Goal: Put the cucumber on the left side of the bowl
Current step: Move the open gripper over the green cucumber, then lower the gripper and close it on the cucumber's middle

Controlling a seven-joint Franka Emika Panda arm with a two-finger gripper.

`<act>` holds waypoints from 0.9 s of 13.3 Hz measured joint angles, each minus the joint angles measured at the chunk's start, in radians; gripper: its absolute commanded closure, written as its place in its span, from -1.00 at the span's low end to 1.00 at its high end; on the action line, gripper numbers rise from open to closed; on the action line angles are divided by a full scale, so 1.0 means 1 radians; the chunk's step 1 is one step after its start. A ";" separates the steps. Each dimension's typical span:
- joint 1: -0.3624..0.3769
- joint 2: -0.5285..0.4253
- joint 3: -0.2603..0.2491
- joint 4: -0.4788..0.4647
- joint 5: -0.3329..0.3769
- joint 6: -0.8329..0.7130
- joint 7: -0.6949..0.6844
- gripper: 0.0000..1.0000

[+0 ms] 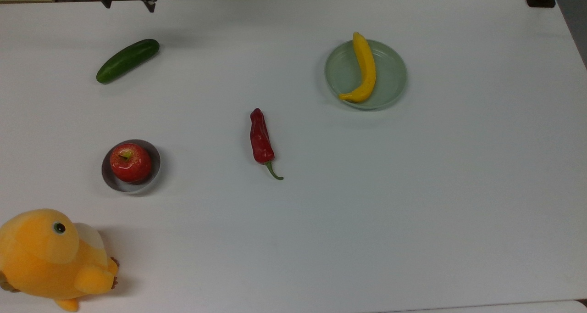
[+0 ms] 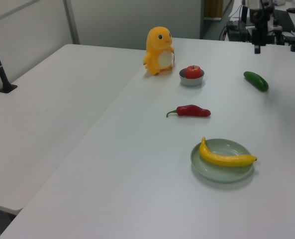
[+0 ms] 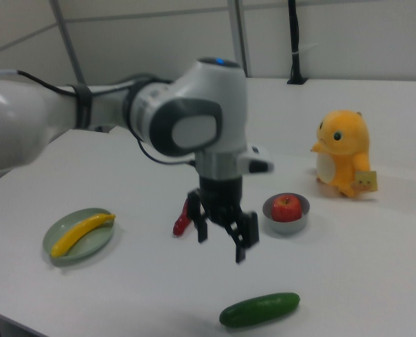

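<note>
The dark green cucumber lies at a slant near the far left of the table, also seen as the cucumber and the cucumber. The small grey bowl stands nearer the front with a red apple in it; the same bowl and bowl appear from the sides. My gripper hangs open and empty above the table's far edge, just behind the cucumber. In the right view the gripper hovers above the cucumber, fingers spread. The gripper is well above the table.
A red chili pepper lies mid-table. A pale green plate with a yellow banana sits at the top view's right. An orange plush toy stands at the top view's front left corner, close to the bowl.
</note>
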State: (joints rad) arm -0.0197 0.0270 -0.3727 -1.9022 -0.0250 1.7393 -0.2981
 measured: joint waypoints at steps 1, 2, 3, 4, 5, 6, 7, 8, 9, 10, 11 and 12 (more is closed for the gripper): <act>-0.007 0.014 -0.022 -0.024 0.001 0.024 0.011 -1.00; -0.012 0.028 -0.039 -0.055 0.002 0.071 0.024 -1.00; -0.017 0.040 -0.050 -0.087 0.002 0.127 0.044 -1.00; -0.021 0.054 -0.056 -0.116 0.003 0.186 0.069 -1.00; -0.024 0.070 -0.057 -0.139 0.007 0.240 0.097 -1.00; -0.024 0.085 -0.057 -0.151 0.017 0.274 0.119 -1.00; -0.023 0.102 -0.057 -0.157 0.032 0.300 0.134 -1.00; -0.023 0.120 -0.056 -0.158 0.045 0.322 0.142 -1.00; -0.023 0.136 -0.056 -0.157 0.052 0.337 0.147 -1.00; -0.022 0.148 -0.056 -0.157 0.055 0.347 0.149 -1.00; -0.022 0.157 -0.056 -0.157 0.056 0.357 0.150 -1.00; -0.022 0.164 -0.056 -0.157 0.056 0.366 0.150 -1.00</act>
State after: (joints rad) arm -0.0418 0.1911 -0.4284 -2.0596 0.0309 2.1051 -0.1480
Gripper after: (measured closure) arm 0.000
